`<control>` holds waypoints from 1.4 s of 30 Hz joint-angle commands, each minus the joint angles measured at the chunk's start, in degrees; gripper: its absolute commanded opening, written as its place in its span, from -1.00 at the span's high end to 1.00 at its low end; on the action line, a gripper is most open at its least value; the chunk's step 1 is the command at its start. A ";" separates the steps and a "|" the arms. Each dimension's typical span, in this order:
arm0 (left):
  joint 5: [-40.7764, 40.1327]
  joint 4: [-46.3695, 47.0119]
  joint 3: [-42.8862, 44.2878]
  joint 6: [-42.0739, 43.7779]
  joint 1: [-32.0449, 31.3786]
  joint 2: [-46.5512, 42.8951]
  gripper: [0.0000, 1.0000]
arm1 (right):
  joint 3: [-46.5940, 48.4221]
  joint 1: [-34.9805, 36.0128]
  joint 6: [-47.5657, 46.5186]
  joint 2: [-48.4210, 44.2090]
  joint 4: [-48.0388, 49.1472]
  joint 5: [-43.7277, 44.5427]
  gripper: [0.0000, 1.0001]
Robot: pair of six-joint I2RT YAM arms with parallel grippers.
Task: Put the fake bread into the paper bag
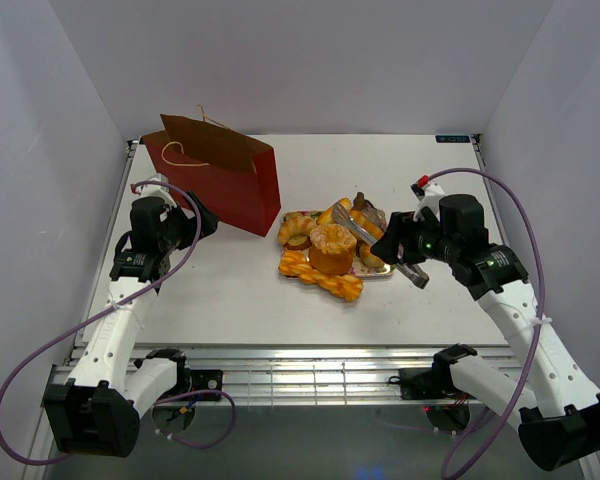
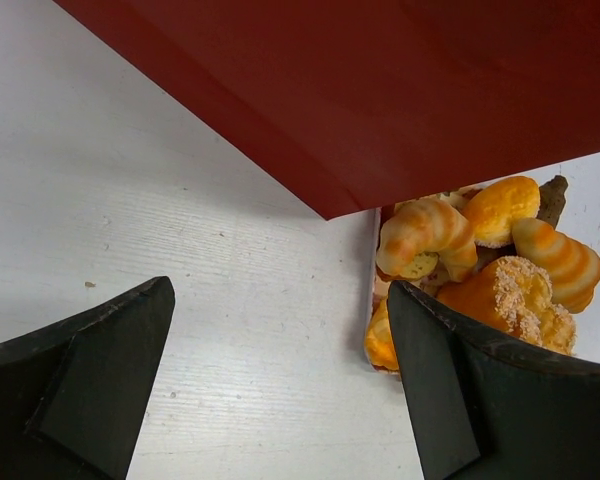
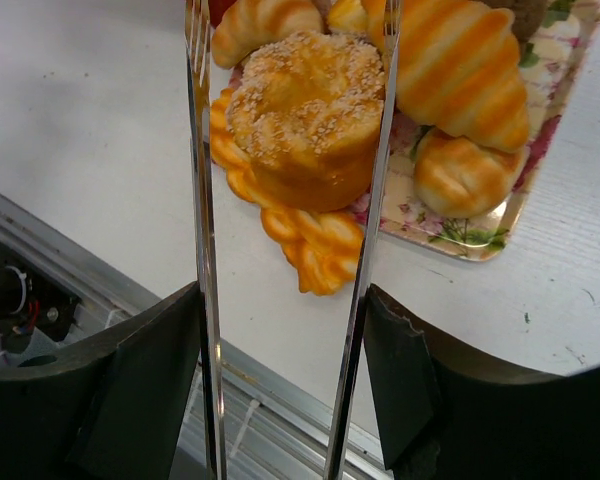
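A: Right claw (image 3: 283, 300): narrow, pinched on a pair of tongs (image 3: 202, 200). The two blades run out either side of the round cake (image 3: 305, 110).

B: Blades touching it?

A: Can't tell. The tips are cut off at the top edge of the wrist view, and the overhead view is too small.

B: Rest of the fake bread (image 1: 330, 250)?

A: Heaped on a floral tray (image 3: 500, 235) mid-worktop (image 1: 230, 300). A croissant (image 3: 460, 70) lies just beside the cake, and a twisted loaf (image 3: 315, 245) hangs off the tray's near rim onto the worktop. Pieces at the back are hidden behind the pile.

B: Left claw (image 2: 280, 288)?

A: Wide, nothing between the fingers, well above bare worktop beside the paper bag (image 1: 220, 185).

B: Bag?

A: It stands upright at the far left, apart from the tray. From the left wrist only its red wall shows, the top cropped. Part of the brown inside is visible in the overhead view.
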 commanded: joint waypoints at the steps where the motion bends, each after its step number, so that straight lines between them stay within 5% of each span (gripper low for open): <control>1: -1.85 -0.43 0.77 0.47 -0.23 -0.77 -0.96 | 1.45 1.87 -1.46 1.12 2.11 -4.83 -0.35; 18: -4.32 -1.40 1.29 0.21 -0.14 -0.24 -0.96 | 6.55 19.36 -5.86 10.17 0.08 9.49 -0.29; 42: -1.15 -1.05 1.12 0.30 -0.14 -0.15 -0.96 | 5.93 25.34 -8.58 17.46 3.43 19.06 -0.25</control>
